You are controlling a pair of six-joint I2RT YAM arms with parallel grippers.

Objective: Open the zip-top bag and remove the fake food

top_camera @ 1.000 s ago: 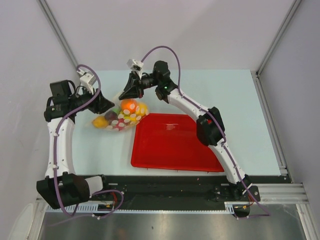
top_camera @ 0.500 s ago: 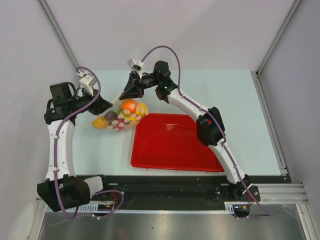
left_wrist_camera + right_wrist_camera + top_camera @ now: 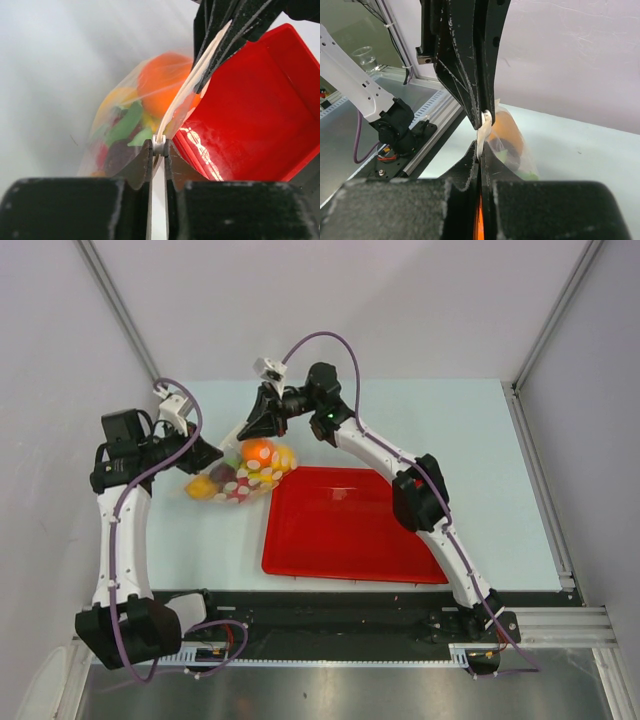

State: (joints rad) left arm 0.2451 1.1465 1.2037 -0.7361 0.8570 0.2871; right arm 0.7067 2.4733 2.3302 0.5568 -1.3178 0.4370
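At upper left, the zip-top bag (image 3: 245, 475) was clamped by left gripper (image 3: 159, 147) and right gripper (image 3: 480, 150); opening was judged to need a pull apart.

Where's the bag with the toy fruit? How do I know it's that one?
Find the big red tray on the table. At its far left corner is the bag, its top strip pinched by the left arm's fingers and the right arm's fingers. It is the only see-through thing, white-dotted and stuffed with colourful toy fruit.
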